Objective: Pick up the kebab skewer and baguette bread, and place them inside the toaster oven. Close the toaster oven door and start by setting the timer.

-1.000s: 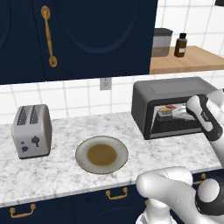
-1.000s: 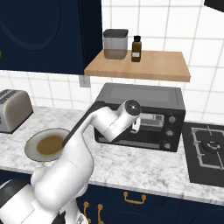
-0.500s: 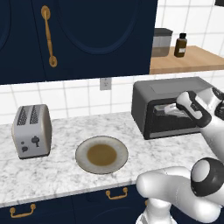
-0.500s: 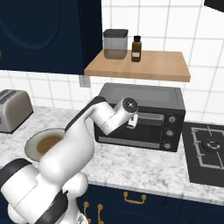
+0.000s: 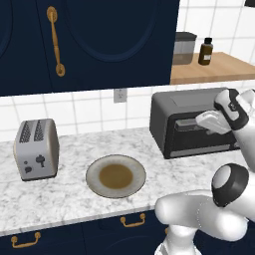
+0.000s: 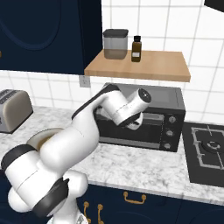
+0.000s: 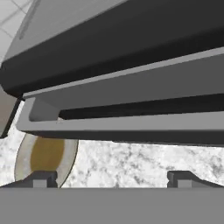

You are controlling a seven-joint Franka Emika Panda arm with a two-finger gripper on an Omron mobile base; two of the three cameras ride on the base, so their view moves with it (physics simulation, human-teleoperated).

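The oven (image 5: 196, 123) sits on the worktop (image 5: 69, 196) at 3 o'clock from the plate (image 5: 116, 176), its door (image 6: 144, 127) up and apparently closed; the glass is too dark to show the skewer or baguette, which I judge are inside since neither lies on the worktop. The gripper (image 5: 206, 119) is pressed up near the door's handle (image 7: 127, 124), at the oven's top edge, probably on its way right to the knobs. In the hand view its 2 fingertips (image 7: 41, 178) stand wide apart, so it is open and holds nothing. The knobs (image 6: 171, 131) at the oven's right end await the timer step. The toaster (image 5: 36, 148) stands well apart at 9 o'clock from the plate.
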